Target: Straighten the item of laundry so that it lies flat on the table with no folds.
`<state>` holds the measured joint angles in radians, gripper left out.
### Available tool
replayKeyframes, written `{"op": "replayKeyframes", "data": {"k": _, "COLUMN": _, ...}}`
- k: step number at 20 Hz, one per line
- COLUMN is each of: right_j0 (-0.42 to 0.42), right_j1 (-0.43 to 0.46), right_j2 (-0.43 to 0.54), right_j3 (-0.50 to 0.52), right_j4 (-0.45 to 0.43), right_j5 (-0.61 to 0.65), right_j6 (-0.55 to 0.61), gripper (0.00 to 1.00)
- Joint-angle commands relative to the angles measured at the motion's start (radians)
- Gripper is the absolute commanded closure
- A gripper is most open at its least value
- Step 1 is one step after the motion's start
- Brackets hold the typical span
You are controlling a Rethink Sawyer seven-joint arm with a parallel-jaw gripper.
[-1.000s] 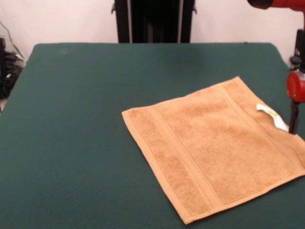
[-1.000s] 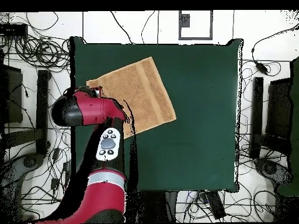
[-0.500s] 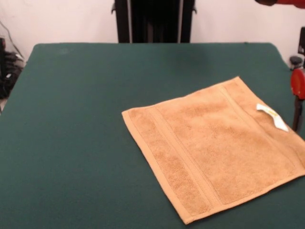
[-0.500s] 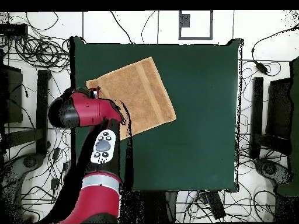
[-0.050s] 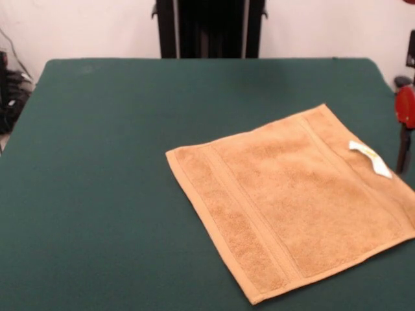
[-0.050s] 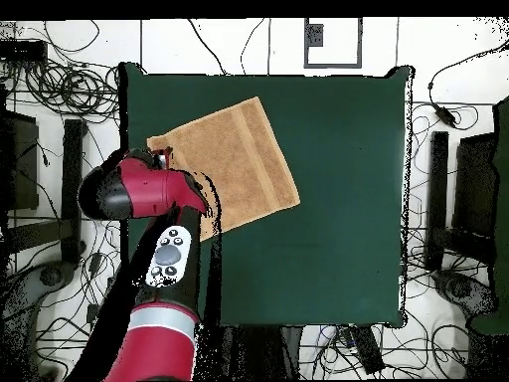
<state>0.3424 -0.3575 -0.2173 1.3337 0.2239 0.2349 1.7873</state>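
one towel point(image 5: 292, 204) (flat, unfolded) on one table point(image 5: 104, 162).

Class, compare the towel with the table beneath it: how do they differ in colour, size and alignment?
The towel is tan-orange; the table is dark green. The towel is far smaller, covering only one part of the table. The towel lies turned at an angle to the table's edges. Both are flat and roughly rectangular.
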Motion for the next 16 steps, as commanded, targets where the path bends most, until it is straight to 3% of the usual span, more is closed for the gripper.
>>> {"op": "replayKeyframes", "data": {"k": 1, "right_j0": 0.008, "right_j1": -0.1, "right_j2": -0.097, "right_j3": 0.042, "right_j4": 0.026, "right_j5": 0.284, "right_j6": 0.215, "gripper": 0.0}}
{"op": "replayKeyframes", "data": {"k": 6, "right_j0": -0.056, "right_j1": -0.142, "right_j2": -0.104, "right_j3": -0.05, "right_j4": 0.013, "right_j5": 0.386, "right_j6": 0.174, "gripper": 0.0}}
{"op": "replayKeyframes", "data": {"k": 16, "right_j0": -0.069, "right_j1": -0.14, "right_j2": -0.147, "right_j3": -0.233, "right_j4": -0.032, "right_j5": 0.616, "right_j6": 0.163, "gripper": 0.0}}
